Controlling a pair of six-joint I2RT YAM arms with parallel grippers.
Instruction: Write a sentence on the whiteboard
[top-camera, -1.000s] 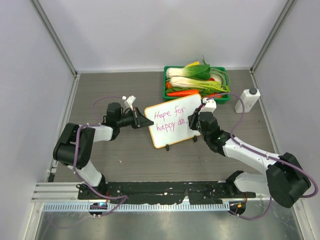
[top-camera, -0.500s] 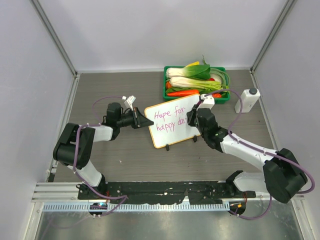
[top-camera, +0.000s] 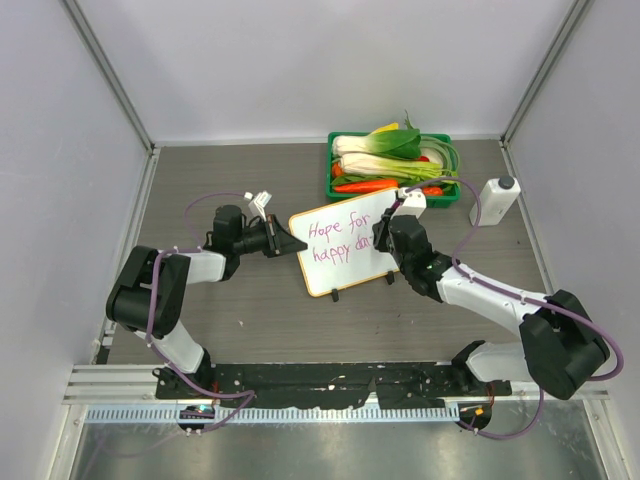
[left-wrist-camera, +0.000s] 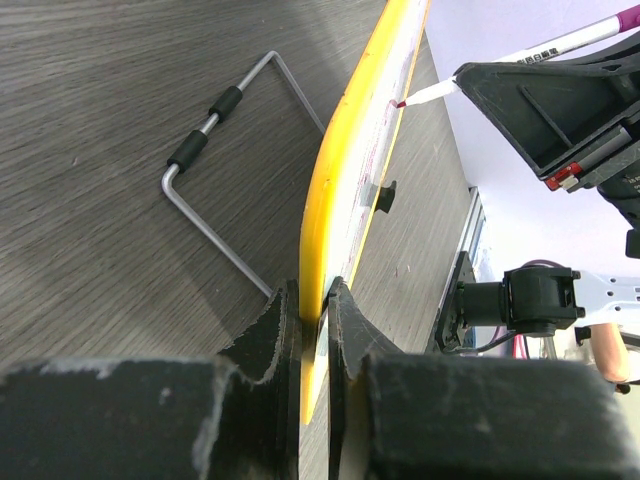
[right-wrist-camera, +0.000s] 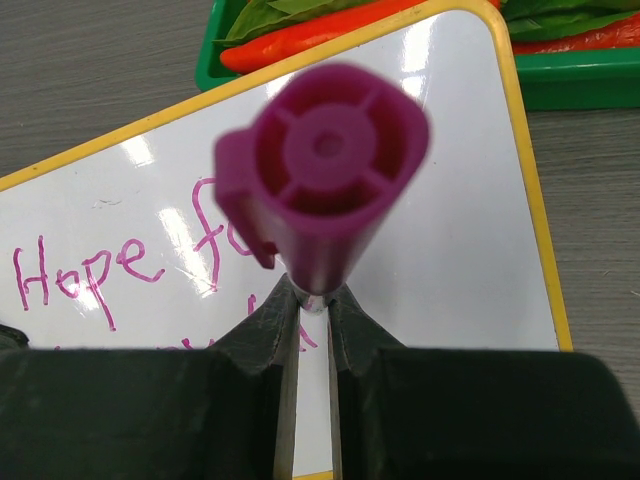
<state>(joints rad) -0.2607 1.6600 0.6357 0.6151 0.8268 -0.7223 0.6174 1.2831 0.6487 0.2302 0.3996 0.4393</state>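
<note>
The whiteboard, white with an orange-yellow rim, stands tilted on the table's middle. My left gripper is shut on its left edge; in the left wrist view the jaws pinch the yellow rim. The pink sentence reads "Hope for" above "happy da", its end hidden by my right gripper. That gripper is shut on a magenta marker. The marker's tip touches the board's face. "Hope" shows in the right wrist view.
A green tray of vegetables sits just behind the board's far right corner. A white bottle stands to the right of it. A wire stand lies behind the board. Grey walls enclose the table on three sides.
My right gripper has shifted slightly left and away over the board with the marker, covering more of the second line. The left gripper and board have not moved.
</note>
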